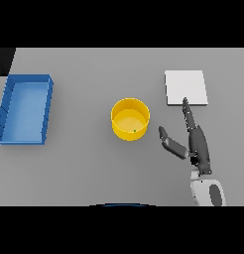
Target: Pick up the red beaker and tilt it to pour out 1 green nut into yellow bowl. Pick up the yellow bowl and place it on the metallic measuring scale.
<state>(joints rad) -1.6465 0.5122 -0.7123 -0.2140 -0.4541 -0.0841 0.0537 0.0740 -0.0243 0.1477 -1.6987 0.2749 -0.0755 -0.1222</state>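
On the grey worktop [84, 168] a blue tray [25, 109] lay at far left, the yellow bowl [130, 119] with a green nut [135, 131] stood mid-table, and the right robot hand [193, 141], fingers straight and spread wide, reached toward the white scale [186, 87].

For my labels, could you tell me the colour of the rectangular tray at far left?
Blue; the rectangular tray shows in the head view.

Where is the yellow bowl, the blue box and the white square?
Yellow bowl [121, 130]: head view, on its front outer wall.
Blue box [46, 111]: head view, on its right wall.
White square [186, 87]: head view, on the middle of its top.
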